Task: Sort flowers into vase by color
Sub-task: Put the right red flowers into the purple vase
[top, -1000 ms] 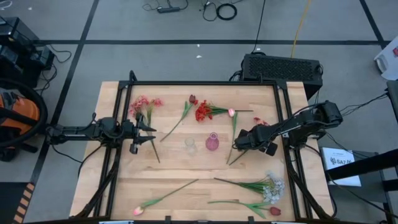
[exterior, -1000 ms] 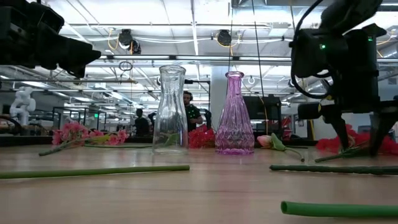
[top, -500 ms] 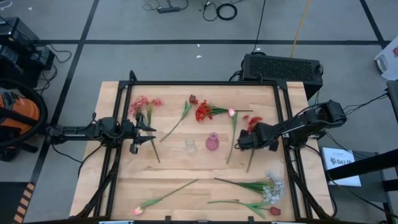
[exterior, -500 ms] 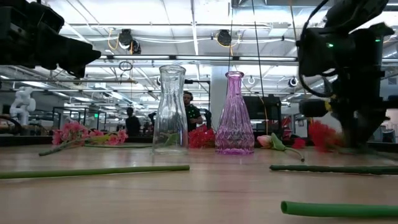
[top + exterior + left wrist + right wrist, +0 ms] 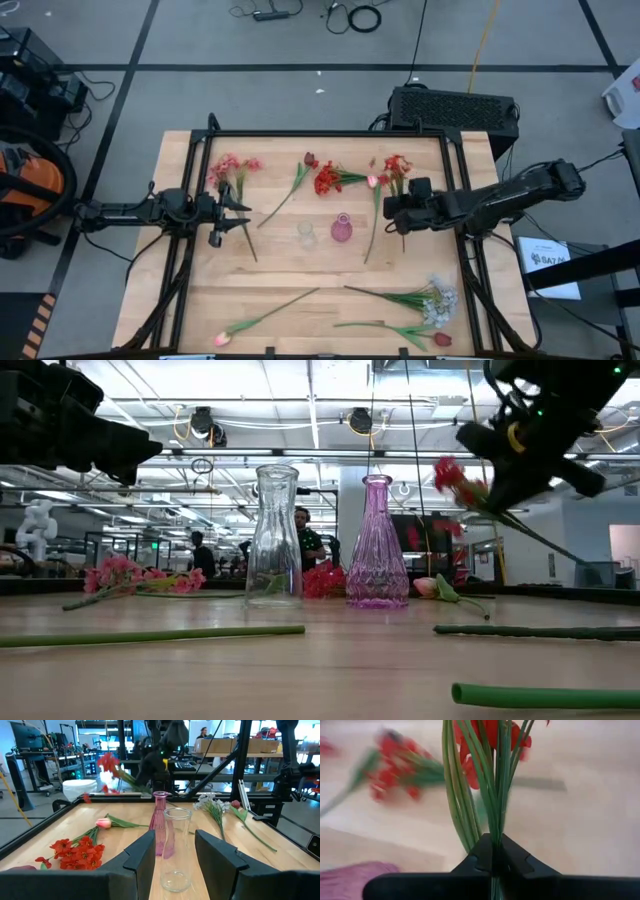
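I have the right gripper [image 5: 492,851] clamped on a red flower spray [image 5: 396,166], its fingers pinched together around the green stems. The spray is lifted off the wooden table [image 5: 280,275], right of the pink vase [image 5: 341,227], its blooms tilted toward the far side. In the low view it hangs in the air, stem slanting down to the right.

My left gripper [image 5: 243,214] waits over the left part of the table, fingers apart and holding nothing, pointed at the clear vase [image 5: 306,234], which stands just left of the pink one near the table's middle.

The other flowers lie flat on the wood: a pink spray [image 5: 230,168] at the far left, a dark red bloom [image 5: 309,159] and a red cluster [image 5: 327,180] at the far middle, a pink tulip [image 5: 372,181] beside them, another pink tulip [image 5: 222,339] at the near edge, a pale white spray [image 5: 437,300] and a red bud [image 5: 442,340] at the near right.

A black frame edges the table. Beyond it the floor is grey with dark lines; a black box [image 5: 454,107] sits past the far edge. In the low view, people [image 5: 309,540] stand in the workshop behind the vases.
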`<state>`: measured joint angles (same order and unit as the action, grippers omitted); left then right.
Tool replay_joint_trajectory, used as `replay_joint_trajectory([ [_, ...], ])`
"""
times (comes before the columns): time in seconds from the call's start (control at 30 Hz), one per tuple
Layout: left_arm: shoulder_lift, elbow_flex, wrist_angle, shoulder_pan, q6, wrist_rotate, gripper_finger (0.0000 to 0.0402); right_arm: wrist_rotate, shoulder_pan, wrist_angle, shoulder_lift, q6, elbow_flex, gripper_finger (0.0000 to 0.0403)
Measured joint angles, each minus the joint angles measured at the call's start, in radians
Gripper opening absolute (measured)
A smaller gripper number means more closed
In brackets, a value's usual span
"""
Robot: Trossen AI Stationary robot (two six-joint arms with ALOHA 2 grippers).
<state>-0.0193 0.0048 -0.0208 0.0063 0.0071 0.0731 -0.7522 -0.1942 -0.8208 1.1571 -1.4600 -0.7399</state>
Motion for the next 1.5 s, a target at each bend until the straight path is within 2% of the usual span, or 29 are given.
replay_joint_trajectory([
  [0.1, 0.0, 0.0, 0.0, 0.0, 0.0, 0.0, 0.0145, -0.093, 0.0, 0.124, -0.032, 0.177, 0.0, 0.0003],
  [0.2, 0.0, 0.0, 0.0, 0.0, 0.0, 0.0, 0.0145, -0.143, -0.001, 0.278, -0.058, 0.373, 0.0, 0.0003],
  [0.47, 0.0, 0.0, 0.0, 0.0, 0.0, 0.0, 0.0145, -0.129, 0.001, 0.813, -0.066, 1.007, -0.002, 0.0002],
  [0.6, 0.0, 0.0, 0.0, 0.0, 0.0, 0.0, 0.0145, -0.046, 0.028, 0.988, -0.065, 1.177, 0.004, 0.0002],
  [0.8, 0.0, 0.0, -0.007, 0.0, 0.0, 0.001, 0.0145, 0.19, 0.065, 1.378, -0.039, 1.405, 0.082, 0.0002],
  [0.9, 0.001, 0.0, -0.019, 0.0, 0.0, 0.001, 0.0145, 0.273, 0.079, 1.533, -0.028, 1.457, 0.114, 0.0002],
  [1.07, 0.0, 0.0, -0.02, 0.0, 0.0, 0.0, 0.0145, 0.421, 0.091, 1.625, 0.008, 1.491, 0.126, 0.0002],
  [1.5, 0.0, 0.0, -0.011, 0.0, 0.0, -0.029, 0.0145, 0.441, 0.097, 1.698, 0.172, 1.443, 0.126, 0.0002],
])
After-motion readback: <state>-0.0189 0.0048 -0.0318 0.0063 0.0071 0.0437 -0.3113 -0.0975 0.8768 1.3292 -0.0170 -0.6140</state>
